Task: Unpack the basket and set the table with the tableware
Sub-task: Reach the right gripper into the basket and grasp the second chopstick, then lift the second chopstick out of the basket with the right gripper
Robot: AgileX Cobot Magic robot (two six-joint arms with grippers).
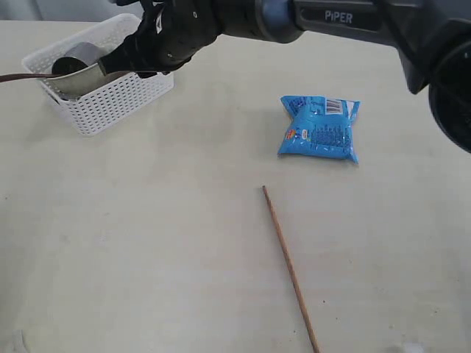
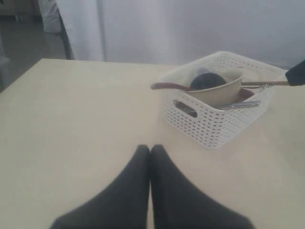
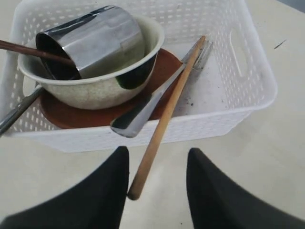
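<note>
The white basket (image 3: 257,71) stands at the far left of the table (image 1: 147,243). In it a beige-silver bowl (image 3: 95,93) rests on a brown plate (image 3: 159,71). The bowl holds a tipped metal cup (image 3: 95,40) and a brown-handled utensil (image 3: 28,51). A wooden chopstick (image 3: 167,114) leans over the basket's wall beside a metal fork (image 3: 143,112). My right gripper (image 3: 157,151) is open around the chopstick's outer end, which touches one finger. A second chopstick (image 1: 289,265) lies on the table. My left gripper (image 2: 150,150) is shut and empty, short of the basket (image 2: 209,124).
A blue snack bag (image 1: 319,127) lies on the table right of the basket. My right arm (image 1: 294,18) stretches across the top of the exterior view to the basket (image 1: 110,110).
</note>
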